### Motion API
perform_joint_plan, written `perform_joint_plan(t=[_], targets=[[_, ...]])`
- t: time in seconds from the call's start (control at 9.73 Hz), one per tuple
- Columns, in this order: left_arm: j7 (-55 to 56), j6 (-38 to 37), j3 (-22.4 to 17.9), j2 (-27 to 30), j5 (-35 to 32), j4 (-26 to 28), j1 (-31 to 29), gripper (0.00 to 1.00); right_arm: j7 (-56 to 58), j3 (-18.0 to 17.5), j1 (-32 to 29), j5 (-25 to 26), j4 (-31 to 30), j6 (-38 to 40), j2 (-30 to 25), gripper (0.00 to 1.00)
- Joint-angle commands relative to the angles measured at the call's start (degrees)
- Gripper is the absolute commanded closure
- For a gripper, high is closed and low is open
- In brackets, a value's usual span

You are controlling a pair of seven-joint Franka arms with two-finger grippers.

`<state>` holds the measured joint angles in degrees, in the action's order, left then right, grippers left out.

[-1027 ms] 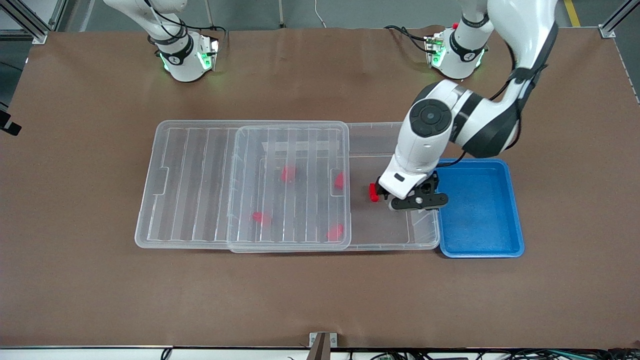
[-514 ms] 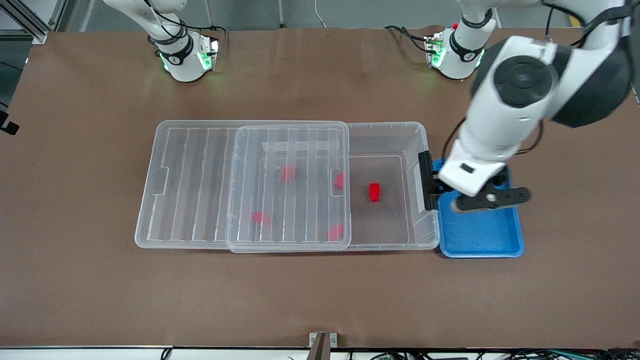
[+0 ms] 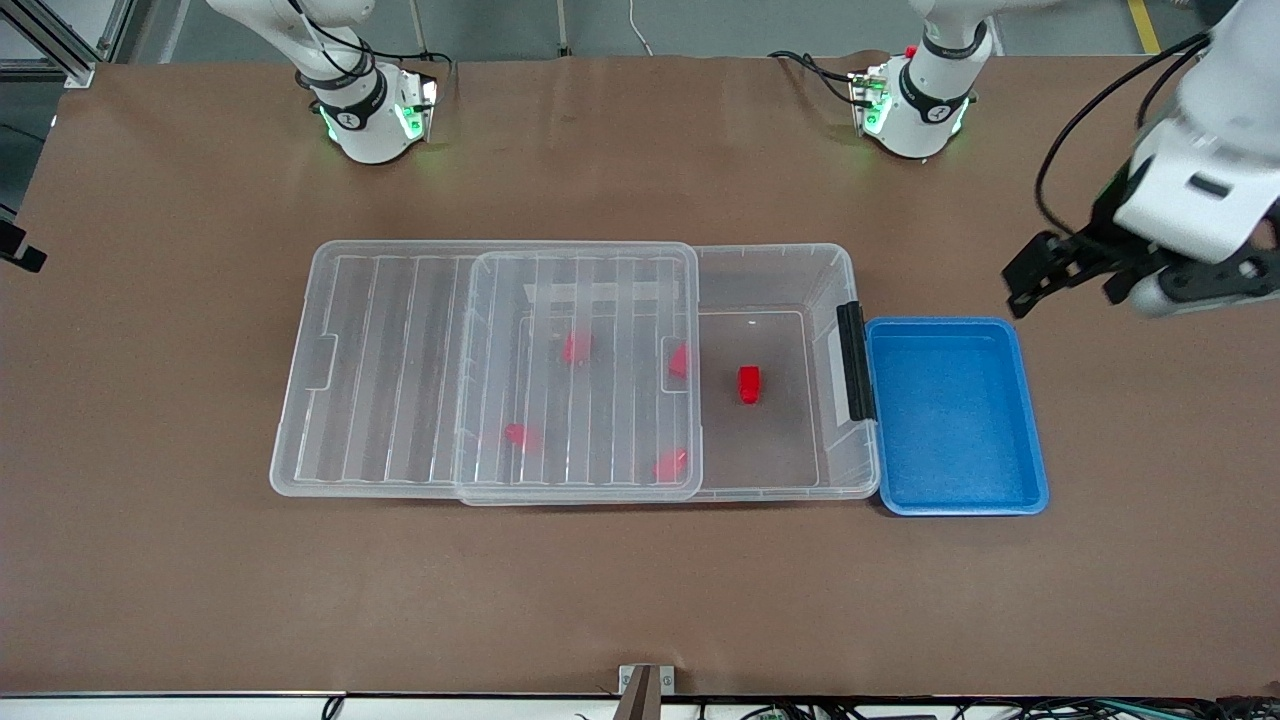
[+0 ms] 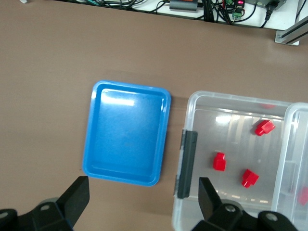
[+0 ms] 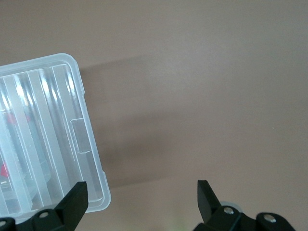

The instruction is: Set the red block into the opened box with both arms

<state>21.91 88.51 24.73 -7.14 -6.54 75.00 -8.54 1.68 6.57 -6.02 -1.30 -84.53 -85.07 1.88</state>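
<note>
The front camera looks down from high across the table, facing both bases. The left wrist camera looks straight down from well up, between its open fingers (image 4: 77, 197), and shares the tray (image 4: 98, 163) and box (image 4: 192, 103). The right wrist camera looks down on the lid (image 5: 91, 159) corner.

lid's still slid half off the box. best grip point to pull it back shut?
Probably the ribbed clear lid by its short edge overhanging toward the right arm's end, at the notched tab. That edge lies past the box wall, so open fingers could likely pinch it from the side; the right gripper hovers nearby, open.
</note>
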Motion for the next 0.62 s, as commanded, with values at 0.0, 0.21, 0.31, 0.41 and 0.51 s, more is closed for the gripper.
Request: perform_joint_plan(t=[0.0,0.21,0.31,0.41,0.51], targets=[[-4.05,-2.97,-5.79,2.65,2.31,3.83,2.80,0.00,1.40,0.02,-0.31,-0.73,-1.25,-0.27,-1.17,0.00],[-12.02,-3.43,-18.00,6.07,6.43,6.72,8.34,0.00,1.49,0.02,-0.31,-0.73,-1.34,-0.71,-1.00,0.00],[-17.11,-3.43,-21.01,7.56,6.80,8.13,8.71,0.00,1.66,0.02,-0.31,-0.38,-1.95,-0.97,-0.82,0.00],[-18.90,-3.43,-22.60,9.67,6.80,11.02,8.80,0.00,2.19,0.02,-0.31,-0.11,-3.87,-2.80,-0.74,0.00],[-18.92,-3.52,-22.79,10.99,6.80,12.53,8.89,0.00,5.67,0.02,-0.40,-0.11,-9.72,-7.43,-0.73,0.09]])
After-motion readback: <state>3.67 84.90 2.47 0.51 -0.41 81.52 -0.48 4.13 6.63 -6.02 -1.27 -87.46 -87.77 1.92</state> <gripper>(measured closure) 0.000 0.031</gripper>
